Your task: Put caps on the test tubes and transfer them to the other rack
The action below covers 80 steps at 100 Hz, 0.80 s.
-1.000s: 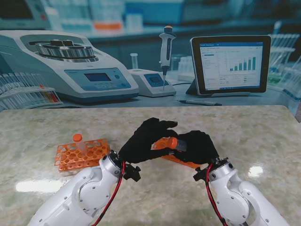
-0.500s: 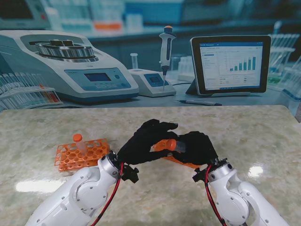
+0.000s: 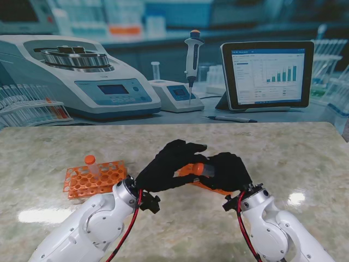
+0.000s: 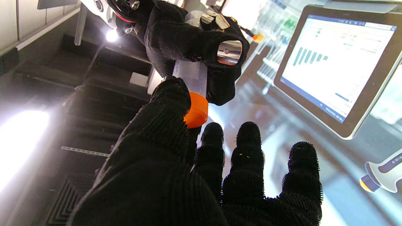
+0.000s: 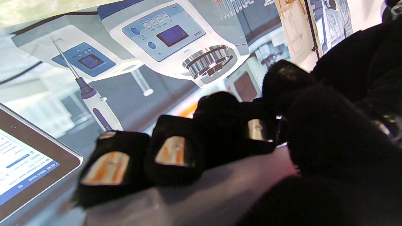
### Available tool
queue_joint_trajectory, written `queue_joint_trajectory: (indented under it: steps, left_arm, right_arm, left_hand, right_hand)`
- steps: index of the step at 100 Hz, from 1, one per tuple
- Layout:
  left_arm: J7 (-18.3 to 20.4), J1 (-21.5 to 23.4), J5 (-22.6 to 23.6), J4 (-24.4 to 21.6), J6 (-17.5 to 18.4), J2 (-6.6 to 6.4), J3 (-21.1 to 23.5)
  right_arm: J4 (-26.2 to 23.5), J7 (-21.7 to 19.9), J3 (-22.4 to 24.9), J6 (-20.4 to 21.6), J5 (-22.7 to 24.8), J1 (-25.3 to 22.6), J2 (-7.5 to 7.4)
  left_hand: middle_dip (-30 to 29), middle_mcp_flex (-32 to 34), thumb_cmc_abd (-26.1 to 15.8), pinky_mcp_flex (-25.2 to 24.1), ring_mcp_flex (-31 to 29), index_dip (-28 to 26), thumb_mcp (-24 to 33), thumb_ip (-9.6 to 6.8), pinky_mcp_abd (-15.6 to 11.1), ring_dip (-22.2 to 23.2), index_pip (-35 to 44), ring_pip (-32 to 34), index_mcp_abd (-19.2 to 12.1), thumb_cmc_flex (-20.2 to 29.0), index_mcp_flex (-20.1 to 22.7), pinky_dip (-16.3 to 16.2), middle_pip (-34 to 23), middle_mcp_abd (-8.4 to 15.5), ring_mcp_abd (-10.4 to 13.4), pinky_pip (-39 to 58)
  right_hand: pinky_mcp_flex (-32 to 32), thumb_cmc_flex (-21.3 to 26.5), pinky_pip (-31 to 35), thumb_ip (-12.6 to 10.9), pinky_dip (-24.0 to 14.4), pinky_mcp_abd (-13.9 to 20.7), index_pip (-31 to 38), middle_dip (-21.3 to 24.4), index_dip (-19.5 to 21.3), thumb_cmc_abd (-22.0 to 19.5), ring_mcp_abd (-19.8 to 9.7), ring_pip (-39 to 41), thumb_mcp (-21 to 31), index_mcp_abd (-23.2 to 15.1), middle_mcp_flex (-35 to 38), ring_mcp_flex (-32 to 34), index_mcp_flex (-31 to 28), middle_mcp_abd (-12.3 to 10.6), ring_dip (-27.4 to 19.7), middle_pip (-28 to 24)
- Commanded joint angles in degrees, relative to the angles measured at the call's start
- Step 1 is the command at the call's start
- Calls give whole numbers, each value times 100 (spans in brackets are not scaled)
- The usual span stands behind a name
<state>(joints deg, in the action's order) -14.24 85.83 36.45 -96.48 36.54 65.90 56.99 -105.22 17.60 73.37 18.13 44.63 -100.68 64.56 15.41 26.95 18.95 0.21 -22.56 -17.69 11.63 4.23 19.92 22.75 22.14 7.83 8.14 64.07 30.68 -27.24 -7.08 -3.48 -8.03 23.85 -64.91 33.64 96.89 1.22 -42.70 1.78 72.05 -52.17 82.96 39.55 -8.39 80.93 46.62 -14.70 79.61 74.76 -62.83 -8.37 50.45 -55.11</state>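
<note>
In the middle of the table my two black-gloved hands meet around one clear test tube (image 4: 190, 75). My right hand (image 3: 228, 170) is shut round the tube's body (image 5: 188, 194), fingers wrapped over it. My left hand (image 3: 168, 164) pinches the tube's orange cap (image 3: 199, 166) (image 4: 197, 110) between thumb and forefinger; its other fingers (image 4: 248, 147) stay stretched out. An orange rack (image 3: 94, 181) at the left holds one upright tube with an orange cap (image 3: 90, 160). A second orange rack (image 3: 212, 188) lies mostly hidden beneath my hands.
Behind the table a printed lab backdrop shows a centrifuge (image 3: 82, 76), a pipette (image 3: 192, 60) and a tablet (image 3: 267, 73). Marble table top (image 3: 305, 158) extends to the right of my hands and nearer to me.
Both hands stay together on the tube. My left wrist and forearm have shifted slightly; the tube and cap sit in almost the same place.
</note>
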Motion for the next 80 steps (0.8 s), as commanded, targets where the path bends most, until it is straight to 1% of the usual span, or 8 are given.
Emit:
queue_joint_trajectory:
  steps: [1,20,54,62,65,69,73,80]
  left_arm:
    - [57,68,9,-90,57,-20,-1]
    - [148,185,27,-222,160,-54,110]
    - [229,336,12,-373,298,-78,255]
    - [236,354,-4,-403,315,-78,269]
    - [246,362,-20,-422,314,-78,272]
    - [275,376,-56,-456,301,-82,279]
    - [300,389,-75,-493,276,-86,288]
    - [339,406,-90,-547,210,-96,312]
  right_arm:
    - [-36,-19,-19,-24,-14,-15,20]
    - [-33,-18,-20,-24,-15,-14,21]
    - [-27,-20,-19,-16,-16,-6,21]
    - [-27,-25,-21,-13,-18,-3,20]
    - [-29,-26,-20,-12,-19,-2,20]
    - [-31,-28,-19,-8,-17,-3,19]
    - [-33,-27,-17,-3,-14,-4,19]
    - [-38,-24,-11,4,-12,-9,19]
  left_hand:
    - [-170,-154,-426,-107,204,5,231,-259,-83,-84,337,-122,-2311,750,245,-5,127,199,-22,-205]
    - [-186,-174,-441,-94,224,55,124,-257,-93,-103,270,-135,-2396,675,183,-15,138,212,-15,-215]
    - [-204,-174,-548,-95,245,107,-144,-241,-107,-127,214,-143,-2327,412,145,-25,148,206,-25,-218]
    - [-204,-193,-725,-89,251,213,-447,-280,-115,-129,32,-142,-2152,180,139,-30,156,193,-22,-222]
    - [-204,-203,-816,-93,254,243,-552,-283,-111,-130,-24,-143,-2023,76,111,-31,161,172,-23,-226]
    - [-196,-231,-961,-92,261,356,-768,-309,-110,-132,-226,-145,-1694,35,127,-33,170,138,-31,-231]
    - [-187,-254,-1101,-92,264,431,-895,-303,-123,-131,-360,-145,-1591,-12,145,-32,175,128,-31,-237]
    - [-177,-305,-1291,-107,299,502,-1020,-316,-139,-132,-493,-154,-1216,-177,113,-29,190,57,-15,-252]
  right_hand:
    - [-405,179,1735,7,-391,506,354,-117,164,-216,-868,1196,85,-355,290,128,-187,82,443,-108]
    - [-405,175,1735,14,-391,506,354,-114,165,-211,-868,1196,74,-355,290,128,-187,97,443,-101]
    - [-405,183,1735,21,-391,506,354,-115,165,-217,-868,1196,60,-355,287,128,-187,90,443,-98]
    - [-405,182,1735,22,-391,506,354,-116,165,-223,-868,1196,58,-355,290,128,-187,89,443,-98]
    - [-405,190,1735,21,-391,506,354,-116,165,-218,-868,1196,60,-355,289,128,-187,89,443,-99]
    - [-405,186,1735,22,-391,506,354,-117,165,-220,-868,1196,57,-355,289,128,-187,89,443,-100]
    - [-405,186,1735,21,-391,506,354,-117,165,-221,-868,1196,59,-355,289,128,-187,91,443,-100]
    - [-405,185,1735,22,-391,506,353,-118,165,-223,-868,1196,57,-356,289,128,-186,97,443,-101]
